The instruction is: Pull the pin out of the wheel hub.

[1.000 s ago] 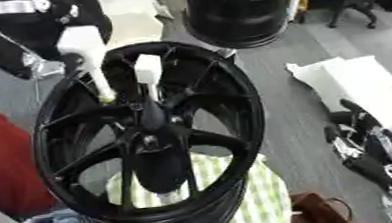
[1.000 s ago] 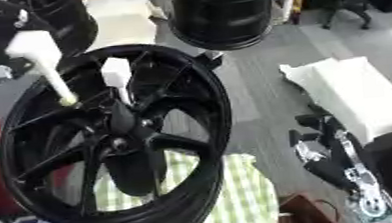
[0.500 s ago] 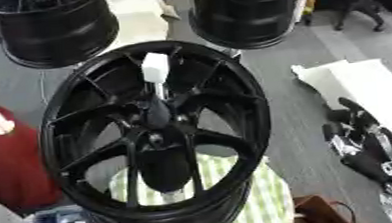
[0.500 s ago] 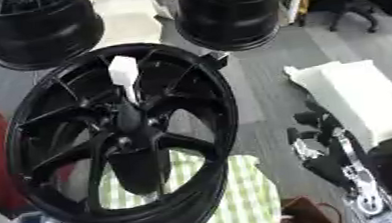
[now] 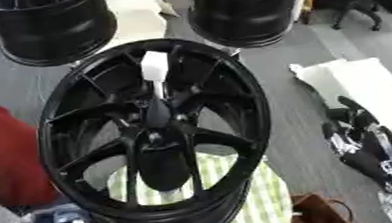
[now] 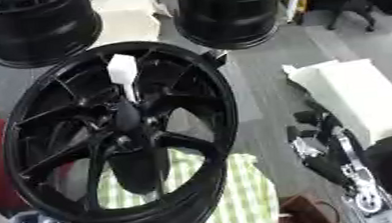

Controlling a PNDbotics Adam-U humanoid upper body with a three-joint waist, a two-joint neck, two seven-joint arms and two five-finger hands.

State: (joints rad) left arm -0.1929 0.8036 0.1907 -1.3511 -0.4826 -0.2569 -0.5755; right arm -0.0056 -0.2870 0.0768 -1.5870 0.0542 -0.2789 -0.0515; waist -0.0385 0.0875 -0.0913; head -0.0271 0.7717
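Observation:
A large black wheel hub point(image 5: 89, 159) stands tilted toward me, filling the middle of both views. A white pin point(image 5: 154, 66) with a cube-shaped head and a thin shaft sticks up from the hub's centre point(image 5: 156, 117) toward the upper rim. No hand touches the pin or the wheel. My right hand point(image 5: 360, 140), black with silver joints, rests open at the lower right beside the wheel, fingers pointing up. The left hand shows in neither view.
Two more black wheels point(image 5: 52, 29) point(image 5: 244, 9) stand behind. A white block point(image 5: 364, 85) lies on the grey floor at right. A green checked cloth point(image 5: 268, 198) lies under the wheel, a red thing point(image 5: 5, 148) sits at left, and a brown bag point(image 5: 317, 217) is at the bottom.
A second white pin-like piece at the wheel's upper left swung away to the left and has left the view. The whole picture has shifted very slightly too, so the camera barely moved.

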